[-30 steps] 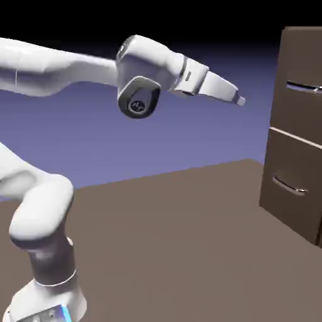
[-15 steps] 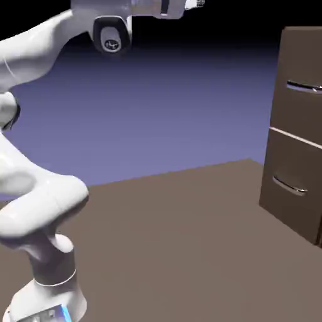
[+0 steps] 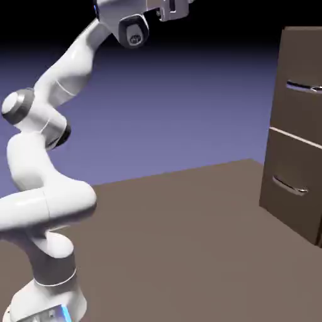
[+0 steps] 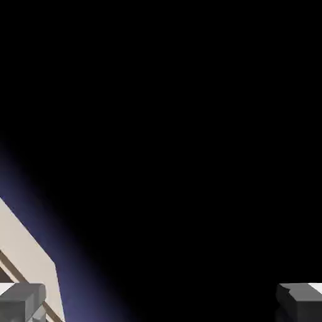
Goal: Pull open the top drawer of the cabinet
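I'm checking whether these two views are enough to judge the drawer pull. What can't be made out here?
- White two-finger gripper, exterior view: cut off by the top edge.
- Tall dark-brown cabinet, exterior view: right side cropped by the edge.
- Top drawer, exterior view: its thin silver handle runs out of frame; whether it is ajar is unclear.
- Hand view: mostly black; neither drawer appears, only the grey fingertips, set wide apart, and a pale beige shape at the lower left.

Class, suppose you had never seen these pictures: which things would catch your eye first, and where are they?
First comes the white arm, rearing from the exterior view's lower left up to the top edge, where its gripper is partly cut off. At the right edge stands the dark-brown cabinet, its top drawer shut, far from the gripper. The hand view is nearly all black, with two grey fingertips at the bottom.
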Controlling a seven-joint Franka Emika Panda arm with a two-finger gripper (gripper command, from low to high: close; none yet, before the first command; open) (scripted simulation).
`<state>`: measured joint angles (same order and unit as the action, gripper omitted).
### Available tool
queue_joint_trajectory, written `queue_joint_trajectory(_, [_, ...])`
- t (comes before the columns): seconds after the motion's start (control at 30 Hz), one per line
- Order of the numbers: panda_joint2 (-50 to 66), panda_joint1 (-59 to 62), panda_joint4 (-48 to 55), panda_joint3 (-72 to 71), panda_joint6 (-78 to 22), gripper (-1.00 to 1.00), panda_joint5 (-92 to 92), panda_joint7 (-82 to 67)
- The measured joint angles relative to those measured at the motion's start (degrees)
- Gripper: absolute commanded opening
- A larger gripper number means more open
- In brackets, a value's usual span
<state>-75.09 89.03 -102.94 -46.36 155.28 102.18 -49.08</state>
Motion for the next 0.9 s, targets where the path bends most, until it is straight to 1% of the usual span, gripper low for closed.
queue_joint_trajectory(0.6, [-17.41, 36.81, 23.82, -19.02, -7.68, 0.00, 41.92, -37.56])
queue_joint_trajectory(0.63, [-17.41, 36.81, 23.82, -19.02, -7.68, 0.00, 41.93, -37.56])
queue_joint_trajectory(0.9, [-15.82, 47.31, 40.43, -17.95, -2.39, 0.00, 38.48, -30.04])
